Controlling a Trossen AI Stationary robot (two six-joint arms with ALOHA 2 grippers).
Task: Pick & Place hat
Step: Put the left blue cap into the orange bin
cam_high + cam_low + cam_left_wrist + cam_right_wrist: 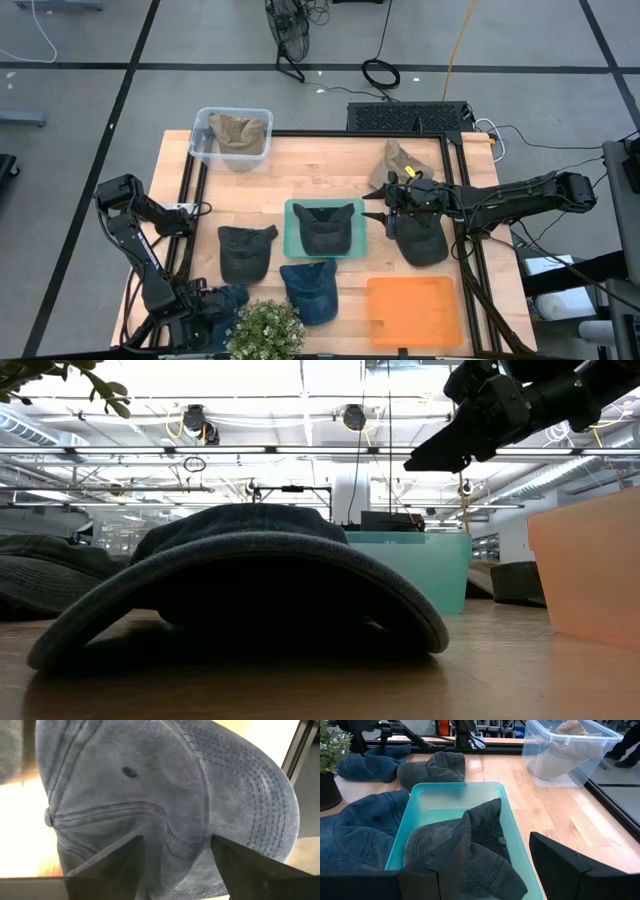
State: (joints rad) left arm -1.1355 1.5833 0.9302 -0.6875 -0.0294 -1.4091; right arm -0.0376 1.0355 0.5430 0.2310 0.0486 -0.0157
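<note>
Hat, dark and crumpled, lay inside the teal tray at the middle of the table, and the right gripper hovered just beside that tray with its 2 fingers spread apart and holding nothing. The left gripper sat low at the table's near left corner, its jaws open over a blue cap.

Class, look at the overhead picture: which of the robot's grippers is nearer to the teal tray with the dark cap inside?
The right gripper, hanging open just beside the teal tray. The left gripper is open over a blue cap at the table's near corner.
</note>
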